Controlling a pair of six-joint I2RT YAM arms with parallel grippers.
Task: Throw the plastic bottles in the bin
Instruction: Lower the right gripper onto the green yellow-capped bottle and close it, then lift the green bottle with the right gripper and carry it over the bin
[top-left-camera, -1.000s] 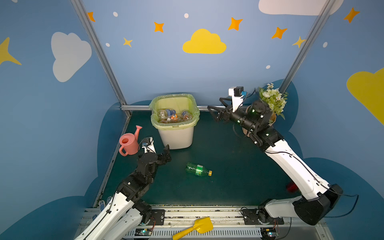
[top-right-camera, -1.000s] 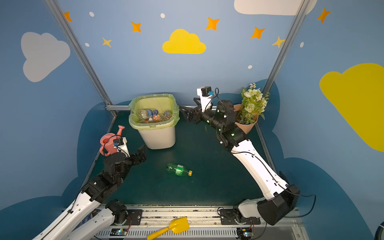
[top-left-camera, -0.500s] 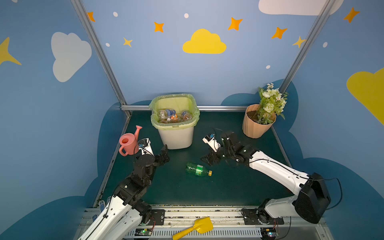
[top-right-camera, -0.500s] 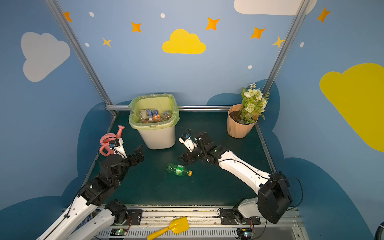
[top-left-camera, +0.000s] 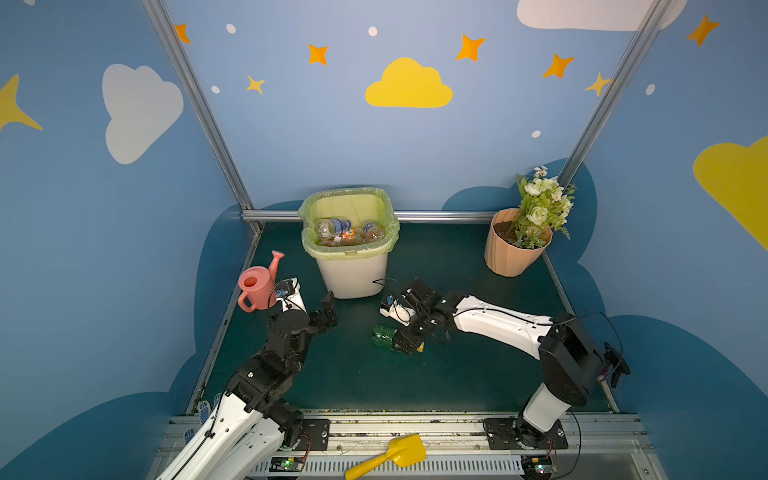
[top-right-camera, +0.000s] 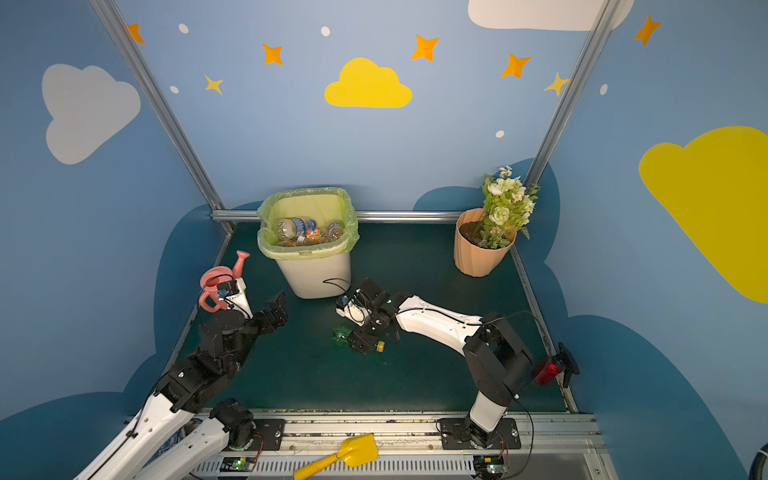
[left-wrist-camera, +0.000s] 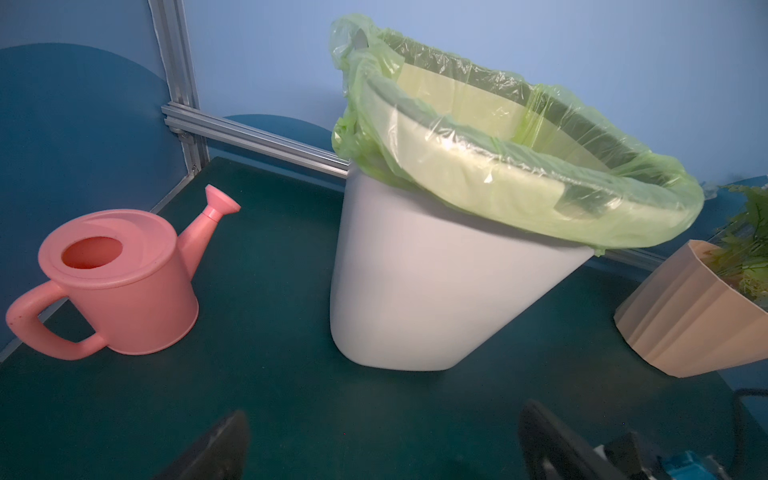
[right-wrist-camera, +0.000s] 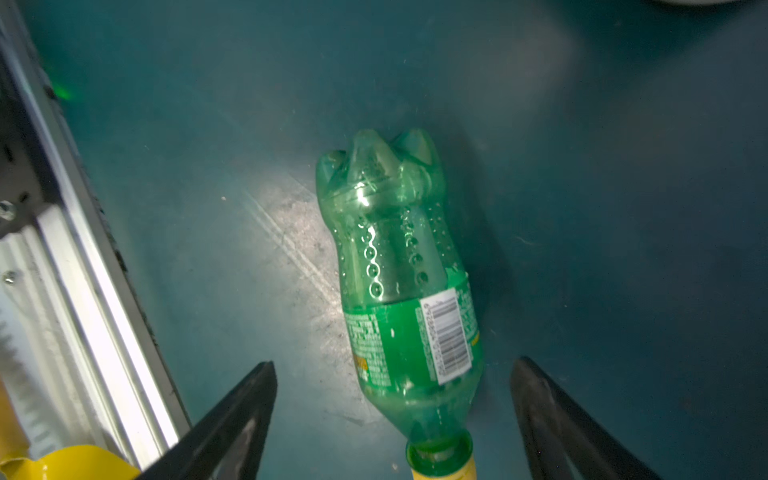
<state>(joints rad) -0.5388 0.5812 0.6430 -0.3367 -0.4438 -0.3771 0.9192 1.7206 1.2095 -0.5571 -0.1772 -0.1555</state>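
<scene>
One green bottle (top-left-camera: 383, 335) lies on its side on the tabletop (top-left-camera: 457, 374), mid-frame in both top views. My right hand (right-wrist-camera: 392, 363) straddles its neck end, fingers (right-wrist-camera: 232, 424) spread wide, clear of the plastic. Several bottles (top-left-camera: 345, 231) sit in the bin (top-left-camera: 353, 276), upper middle. My left hand (top-left-camera: 329, 308) hangs wide open and empty, lower left of the bin.

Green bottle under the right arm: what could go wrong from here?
1. The green bottle lies on its side, and the right end effector straddles only its label-and-neck end, jaws open. A squeeze there may roll it or squirt it out.
2. Held that far off-centre, it could droop and clip the rim of the bin.
3. The left end effector hovers open beside the bin's front, possibly in the carry path.
</scene>
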